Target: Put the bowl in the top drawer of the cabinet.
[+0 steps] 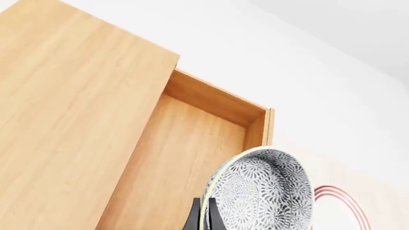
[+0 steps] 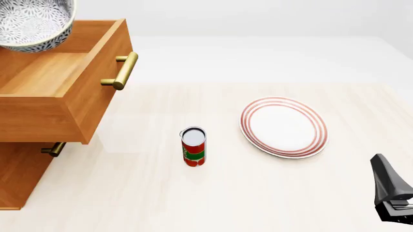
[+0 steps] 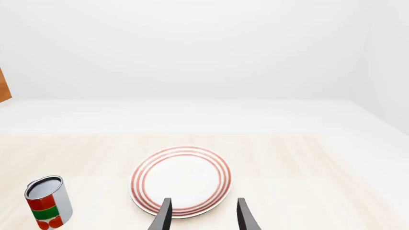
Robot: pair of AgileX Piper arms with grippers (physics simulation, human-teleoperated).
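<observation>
The blue-grey patterned bowl hangs over the back of the pulled-out top drawer, at the far left. In the left wrist view my left gripper is shut on the rim of the bowl, which is tilted on its side above the drawer's bare wooden floor. The cabinet fills the left edge, and its brass bar handle faces the table. My right gripper is open and holds nothing, low at the right near the plate.
A white plate with red rings lies right of centre. A red and green can stands upright in the middle. The lower drawer's small brass handle shows under the open drawer.
</observation>
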